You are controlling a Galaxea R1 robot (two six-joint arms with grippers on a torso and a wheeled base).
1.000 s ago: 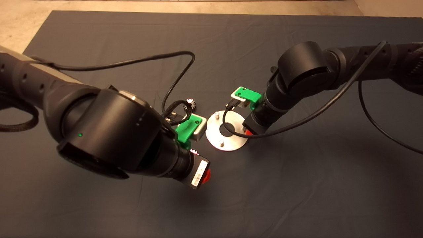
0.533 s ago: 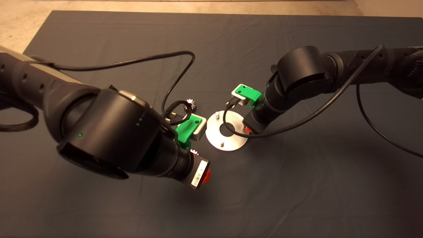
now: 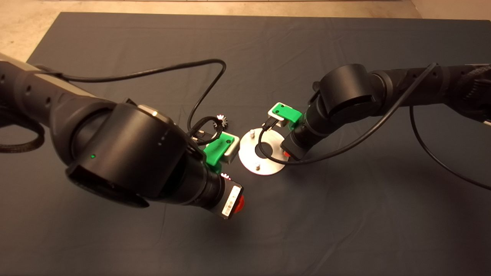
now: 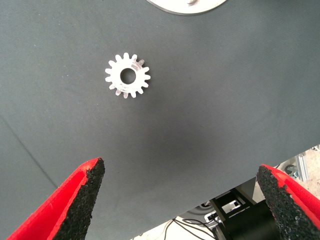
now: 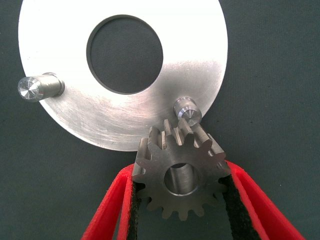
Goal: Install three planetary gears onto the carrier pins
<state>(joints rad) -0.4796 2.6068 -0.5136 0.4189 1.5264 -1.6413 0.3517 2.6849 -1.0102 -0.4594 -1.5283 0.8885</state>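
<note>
Red fingers of the right gripper clamp a toothed dark-silver steel gear, its bore just short of the nearest short silver pin on the round silver plate; left gripper gapes wide

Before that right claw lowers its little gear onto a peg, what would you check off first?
1. Gear held firmly: ok. The right gripper has both red fingers pressed against the gear.
2. Bore over the pin: not ok. The gear's hole sits beside the nearest carrier pin, not above it.
3. Pins free: ok for the two visible in the right wrist view; in the head view the third is hidden behind the right gripper.
4. Plate flat on the mat: ok.
5. Left gripper out of the way: ok. It hangs open above another gear lying on the mat.
</note>
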